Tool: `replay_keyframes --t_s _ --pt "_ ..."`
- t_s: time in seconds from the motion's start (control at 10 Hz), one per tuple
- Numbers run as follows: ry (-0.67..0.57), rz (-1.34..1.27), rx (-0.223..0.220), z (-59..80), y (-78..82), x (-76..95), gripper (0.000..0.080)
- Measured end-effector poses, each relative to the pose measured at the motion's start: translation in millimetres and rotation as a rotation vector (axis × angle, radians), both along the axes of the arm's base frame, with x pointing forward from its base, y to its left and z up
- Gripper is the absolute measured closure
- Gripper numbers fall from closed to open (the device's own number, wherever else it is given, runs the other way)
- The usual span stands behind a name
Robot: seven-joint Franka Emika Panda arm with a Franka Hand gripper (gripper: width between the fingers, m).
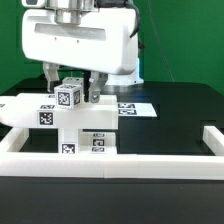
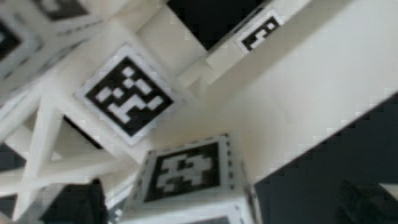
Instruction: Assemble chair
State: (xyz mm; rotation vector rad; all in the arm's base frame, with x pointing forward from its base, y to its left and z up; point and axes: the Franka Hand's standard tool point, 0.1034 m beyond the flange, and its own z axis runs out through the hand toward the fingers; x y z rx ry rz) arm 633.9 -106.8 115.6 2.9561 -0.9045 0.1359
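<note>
Tool (image 1: 73, 98) down over chair (image 1: 78, 125), fingers spread either side of a small tagged block (image 1: 68, 97) at the assembly's top, not visibly clamped on it. Chair parts clustered on black bench (image 1: 170, 110), just behind front border rail (image 1: 110, 161) and touching it or nearly so; marker board (image 1: 130, 108) lying flat just beyond chair on the exterior view's right. Wrist view filled by white faces and tags (image 2: 128, 92), close and blurred. Likely rigid, light, matte enough to grip without slipping; probably loose at joints, so prone to shifting if nudged. Best taken across flat opposite faces of the block, square-on.
</note>
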Motion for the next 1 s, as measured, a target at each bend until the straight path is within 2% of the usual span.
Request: replay_keyframes --t_s 0.3,0.5,0.6,0.7,1.0 --pt "0.011 0.143 -0.011 0.0 -1.5 -0.2 0.0151" --pt "0.011 0.144 -0.011 -0.2 -1.6 -0.3 0.0414" --pt "0.011 0.143 -0.011 -0.2 -1.7 -0.3 0.0414" --pt "0.01 0.137 -0.01 -0.2 -1.7 -0.3 0.0514" --pt "0.008 0.098 -0.006 -0.4 -1.8 -0.4 0.0514"
